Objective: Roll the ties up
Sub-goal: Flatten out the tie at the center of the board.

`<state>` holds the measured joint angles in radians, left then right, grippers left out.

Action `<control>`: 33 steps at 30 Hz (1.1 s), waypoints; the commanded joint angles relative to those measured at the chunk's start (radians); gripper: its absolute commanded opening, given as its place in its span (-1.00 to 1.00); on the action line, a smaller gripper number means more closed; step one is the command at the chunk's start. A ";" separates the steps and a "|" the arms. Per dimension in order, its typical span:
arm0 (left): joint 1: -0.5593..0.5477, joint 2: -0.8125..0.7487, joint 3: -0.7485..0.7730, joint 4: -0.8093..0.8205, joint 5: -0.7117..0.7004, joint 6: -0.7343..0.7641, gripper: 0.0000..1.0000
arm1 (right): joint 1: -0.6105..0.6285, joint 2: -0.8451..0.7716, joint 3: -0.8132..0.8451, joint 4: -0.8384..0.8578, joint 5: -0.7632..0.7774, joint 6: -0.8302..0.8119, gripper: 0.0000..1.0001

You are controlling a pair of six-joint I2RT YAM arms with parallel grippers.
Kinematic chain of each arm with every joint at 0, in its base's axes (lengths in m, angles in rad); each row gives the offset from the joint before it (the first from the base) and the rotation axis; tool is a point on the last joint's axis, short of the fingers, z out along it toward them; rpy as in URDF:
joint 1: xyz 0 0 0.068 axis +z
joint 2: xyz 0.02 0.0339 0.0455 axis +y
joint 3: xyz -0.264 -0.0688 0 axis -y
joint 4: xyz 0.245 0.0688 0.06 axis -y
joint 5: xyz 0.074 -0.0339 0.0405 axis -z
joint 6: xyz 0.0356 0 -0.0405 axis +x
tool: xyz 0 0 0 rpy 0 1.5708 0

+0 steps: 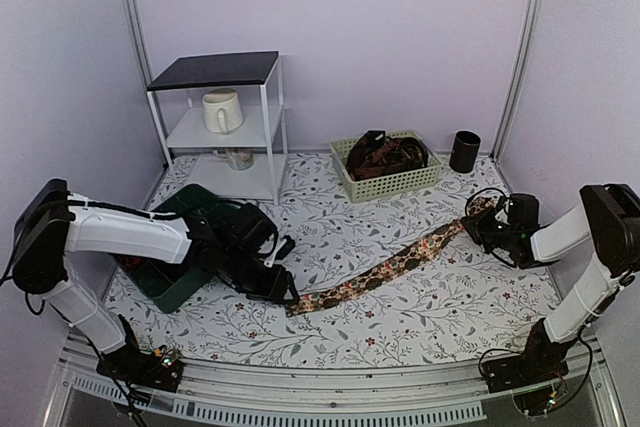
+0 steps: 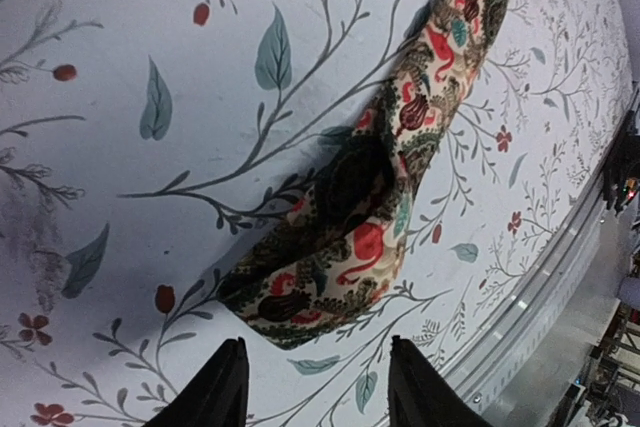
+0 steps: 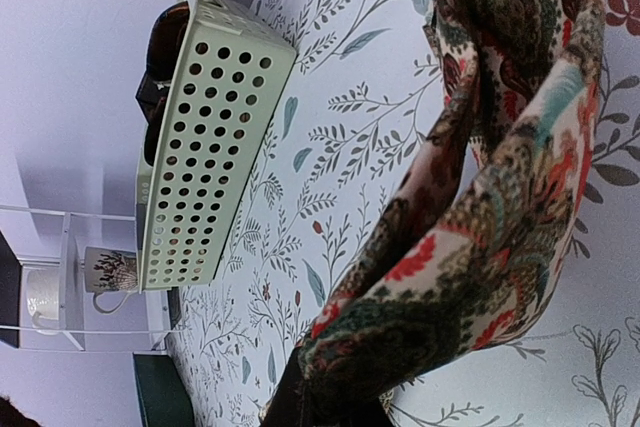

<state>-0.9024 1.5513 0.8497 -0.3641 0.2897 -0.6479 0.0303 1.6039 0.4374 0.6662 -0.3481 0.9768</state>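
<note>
— So, where's your left gripper (image 2: 320, 392)?
— Near the front edge of the table (image 1: 430, 319), fingers parted and empty. The folded end of the paisley tie (image 1: 385, 272) lies just ahead of them.
— And the rest of it?
— It runs flat toward the right edge, where my right gripper (image 1: 472, 227) is pinched on its other end. At the far edge, the basket (image 1: 395, 187) holds dark ties (image 1: 385, 155).

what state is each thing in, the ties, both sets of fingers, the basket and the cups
paisley tie, stretched out across the table, unrolled, left end folded over
left fingers, open, just short of the folded end
right fingers, shut on the tie's other end
basket, upright, holding dark ties
dark ties, heaped, not laid out
mug, upright on the shelf
black cup, upright
</note>
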 commanded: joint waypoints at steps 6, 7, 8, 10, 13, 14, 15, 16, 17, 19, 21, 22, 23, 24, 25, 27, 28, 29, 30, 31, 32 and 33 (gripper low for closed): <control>-0.047 0.104 -0.044 0.102 -0.061 -0.110 -0.08 | -0.003 -0.047 -0.021 0.026 -0.004 0.007 -0.91; -0.047 0.108 -0.046 0.105 -0.067 -0.113 -0.08 | -0.004 -0.045 -0.020 0.028 -0.007 0.008 -0.91; -0.047 0.113 -0.049 0.107 -0.071 -0.115 -0.08 | -0.003 -0.045 -0.020 0.031 -0.010 0.008 -0.91; -0.046 0.126 -0.048 0.117 -0.074 -0.117 -0.09 | -0.004 -0.044 -0.021 0.034 -0.013 0.010 -0.91; -0.046 0.150 -0.036 0.121 -0.071 -0.118 -0.08 | -0.004 -0.043 -0.023 0.038 -0.015 0.011 -0.91; -0.046 0.155 -0.032 0.123 -0.070 -0.118 -0.09 | -0.004 -0.043 -0.023 0.038 -0.015 0.011 -0.91; -0.046 0.157 -0.030 0.122 -0.072 -0.118 -0.08 | -0.003 -0.045 -0.023 0.039 -0.014 0.010 -0.91; -0.046 0.158 -0.029 0.118 -0.080 -0.117 -0.09 | -0.004 -0.046 -0.025 0.039 -0.013 0.010 -0.91; -0.046 0.159 -0.027 0.111 -0.091 -0.113 -0.09 | -0.004 -0.047 -0.025 0.039 -0.012 0.011 -0.91; -0.046 0.164 -0.022 0.102 -0.107 -0.083 -0.24 | -0.004 -0.047 -0.025 0.039 -0.008 0.008 -0.91; -0.046 0.172 -0.006 0.095 -0.139 -0.026 -0.69 | -0.004 -0.039 -0.020 0.043 -0.002 0.003 -0.91; -0.046 0.167 0.003 0.112 -0.153 0.014 -0.92 | -0.003 -0.034 -0.012 0.045 -0.004 -0.001 -0.91; -0.045 0.153 0.007 0.143 -0.161 0.066 -1.00 | -0.005 -0.025 -0.002 0.045 -0.010 -0.005 -0.91; -0.044 0.131 0.013 0.176 -0.166 0.119 -1.00 | -0.007 -0.015 0.008 0.044 -0.017 -0.008 -0.91; -0.043 0.102 0.027 0.204 -0.170 0.191 -1.00 | -0.012 -0.008 0.016 0.046 -0.030 -0.005 -0.91; -0.047 0.025 0.060 0.237 -0.180 0.371 -1.00 | -0.030 0.010 0.020 0.074 -0.058 0.020 -0.91; -0.057 -0.012 0.074 0.246 -0.193 0.482 -1.00 | -0.040 0.017 0.019 0.098 -0.073 0.031 -0.90; -0.072 -0.059 0.069 0.269 -0.208 0.634 -1.00 | -0.050 0.023 0.015 0.131 -0.088 0.044 -0.90; -0.088 -0.113 0.042 0.302 -0.217 0.753 -1.00 | -0.058 0.028 0.016 0.166 -0.102 0.047 -0.90; -0.095 -0.170 0.007 0.344 -0.184 0.871 -1.00 | -0.065 0.031 0.022 0.170 -0.113 0.047 -0.90; -0.096 -0.223 -0.030 0.367 -0.120 0.978 -1.00 | -0.069 0.032 0.028 0.167 -0.121 0.043 -0.90; -0.099 -0.269 -0.068 0.378 -0.054 1.081 -1.00 | -0.075 0.031 0.029 0.161 -0.124 0.037 -0.90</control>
<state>-0.9684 1.4601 0.8585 -0.1257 0.1207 -0.0986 -0.0223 1.6165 0.4377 0.7509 -0.4175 1.0065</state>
